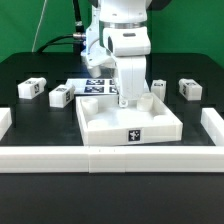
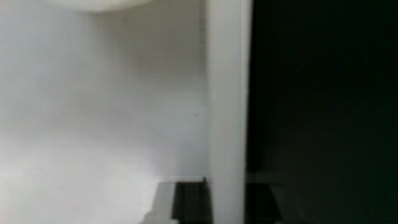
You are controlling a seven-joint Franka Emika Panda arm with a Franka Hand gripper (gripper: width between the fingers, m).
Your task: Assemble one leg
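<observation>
The pincer is lowered at the rear part of the white tray-like piece, which is set on the black tabletop against the front border rail. The jaws are parted and closing, but whether anything is held cannot be told: the tips are masked in the exterior view, and only a close white surface and a dark band are shown in the wrist view. No leg is seen in the pincer. Two legs are laid on the tabletop toward the exterior view's left of the pincer, well apart from it. A third leg and a nearer tagged block, judged to be a fourth, are laid toward the exterior view's right. Their long axes cannot be read with certainty. A sideways move to either group is judged to be required before a grasp of a leg.
</observation>
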